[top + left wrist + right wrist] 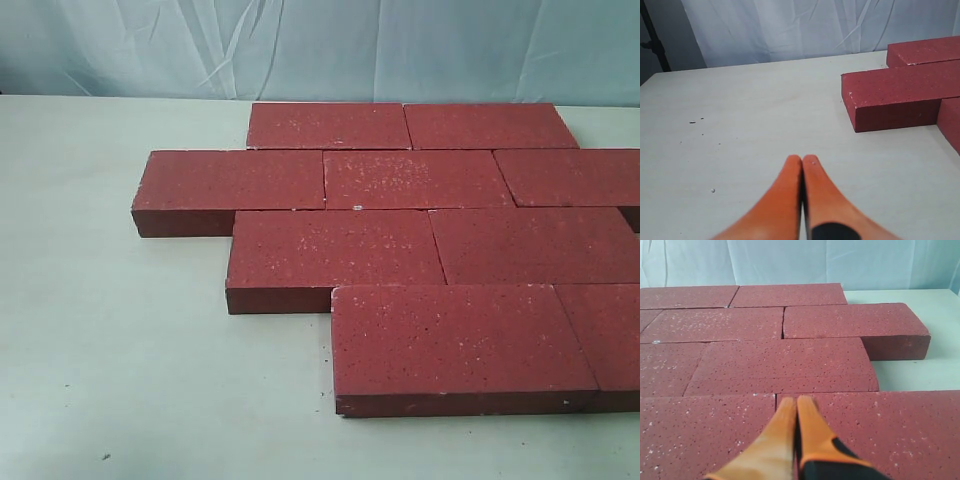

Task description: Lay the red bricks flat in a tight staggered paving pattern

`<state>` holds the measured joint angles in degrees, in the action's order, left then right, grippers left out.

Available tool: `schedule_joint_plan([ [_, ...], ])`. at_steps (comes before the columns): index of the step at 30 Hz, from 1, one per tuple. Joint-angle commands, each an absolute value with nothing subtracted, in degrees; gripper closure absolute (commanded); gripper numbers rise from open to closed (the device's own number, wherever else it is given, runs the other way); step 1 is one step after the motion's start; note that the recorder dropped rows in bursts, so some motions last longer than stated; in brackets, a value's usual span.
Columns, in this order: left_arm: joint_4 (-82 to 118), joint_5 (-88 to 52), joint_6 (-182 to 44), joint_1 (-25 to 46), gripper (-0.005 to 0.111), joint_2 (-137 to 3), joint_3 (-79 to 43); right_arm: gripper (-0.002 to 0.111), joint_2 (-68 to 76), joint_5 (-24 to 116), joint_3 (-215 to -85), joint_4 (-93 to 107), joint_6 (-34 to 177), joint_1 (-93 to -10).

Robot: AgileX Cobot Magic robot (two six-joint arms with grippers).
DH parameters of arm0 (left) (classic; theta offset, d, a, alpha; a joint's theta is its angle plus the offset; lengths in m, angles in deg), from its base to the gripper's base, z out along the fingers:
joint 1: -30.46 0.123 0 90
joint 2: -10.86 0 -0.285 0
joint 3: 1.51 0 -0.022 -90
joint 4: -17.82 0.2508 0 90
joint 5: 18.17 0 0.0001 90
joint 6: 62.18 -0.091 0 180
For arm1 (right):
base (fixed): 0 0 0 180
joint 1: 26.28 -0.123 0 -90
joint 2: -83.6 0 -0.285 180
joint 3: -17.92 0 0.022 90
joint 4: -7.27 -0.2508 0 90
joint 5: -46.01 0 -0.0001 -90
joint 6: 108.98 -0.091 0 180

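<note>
on the table (110, 360) the bricks (335, 248) lie flat in four staggered rows with near-tight joints, so the right gripper (796, 401), clenched empty above them, and the left gripper (802, 159), clenched empty beside them, should probably only nudge slack edges inward.

Nine red bricks (418, 180) show on the one table (120, 350) in the exterior view, counted row by row as two at the back, three next, two after that and two nearest, and there are two tools, the left tool (802, 159) and the right tool (796, 400).
</note>
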<state>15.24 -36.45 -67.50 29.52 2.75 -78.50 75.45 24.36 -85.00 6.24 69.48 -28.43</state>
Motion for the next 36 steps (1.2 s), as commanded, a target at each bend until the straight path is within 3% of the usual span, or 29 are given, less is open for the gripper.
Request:
schedule_joint_plan([
  [1,16.3,-35.6,-63.7,29.2,0.107,3.1,-78.7,0.109,75.8,25.1,-84.9,6.3,69.5,-28.1],
  [36,16.3,-35.6,-63.0,29.2,0.107,3.1,-78.7,0.109,75.8,25.1,-84.9,5.2,69.5,-28.1],
])
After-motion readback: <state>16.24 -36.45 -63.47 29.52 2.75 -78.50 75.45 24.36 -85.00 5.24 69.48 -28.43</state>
